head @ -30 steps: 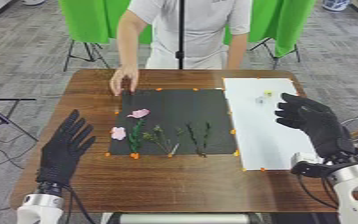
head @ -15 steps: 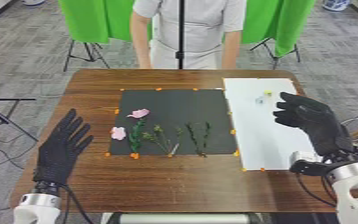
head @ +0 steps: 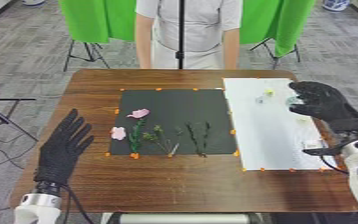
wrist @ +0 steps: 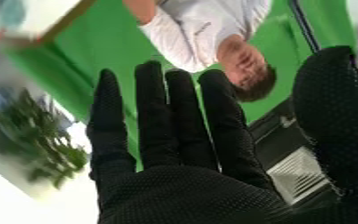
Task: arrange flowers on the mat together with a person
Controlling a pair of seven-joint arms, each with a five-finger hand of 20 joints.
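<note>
Between left robot hand (head: pixel 58 156) and right robot hand (head: pixel 329 107) lie pink flowers (head: pixel 138 113); both hands released.

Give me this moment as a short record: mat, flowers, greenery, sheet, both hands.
Mat: black mat on the brown table
Flowers: two pink flowers, left side
Greenery: green sprigs, near half
Sheet: white sheet, right of mat
Left robot hand: open, left of mat
Right robot hand: open, by the sheet's right edge
</note>
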